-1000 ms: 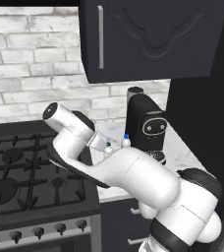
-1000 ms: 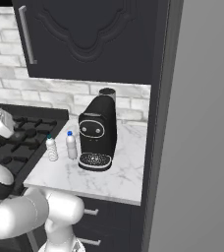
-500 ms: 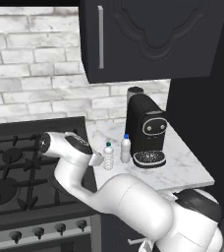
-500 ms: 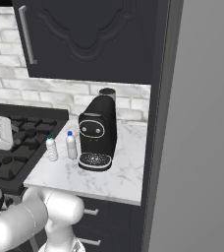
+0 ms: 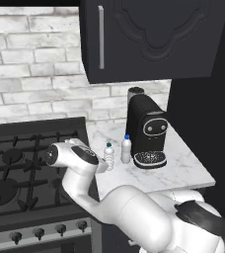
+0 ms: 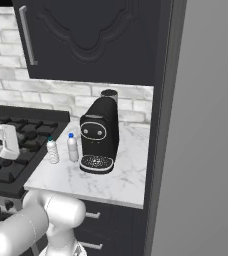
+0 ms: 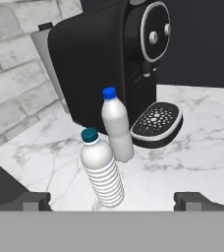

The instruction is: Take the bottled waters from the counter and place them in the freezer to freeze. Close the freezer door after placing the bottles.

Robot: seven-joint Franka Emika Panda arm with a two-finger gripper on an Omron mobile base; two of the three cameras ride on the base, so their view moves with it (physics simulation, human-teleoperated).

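The gripper (image 7: 112,199) hangs low over the edge where the black gas stove (image 5: 20,168) meets the counter (image 7: 192,147), its fingers (image 7: 195,199) spread wide apart with nothing between them. Straight ahead of it and nearest stands the ribbed bottle with the teal cap (image 7: 101,170), upright on the marble, lined up with the gap between the fingers but not yet inside it. Just beyond that one, a little to the side and nearly touching it in the hand view, stands the whiter bottle with the blue cap (image 7: 116,125), also upright. Directly behind both bottles sits a black coffee machine (image 7: 109,64) with a round drip tray (image 7: 155,120) and a ringed dial on its front; it closes off the space past the bottles. A white brick wall (image 5: 35,74) backs the counter and a dark upper cabinet (image 5: 154,39) hangs above it. A dark tall cabinet panel (image 6: 161,125) bounds the counter's far side. No lettering can be read on either bottle or the machine.
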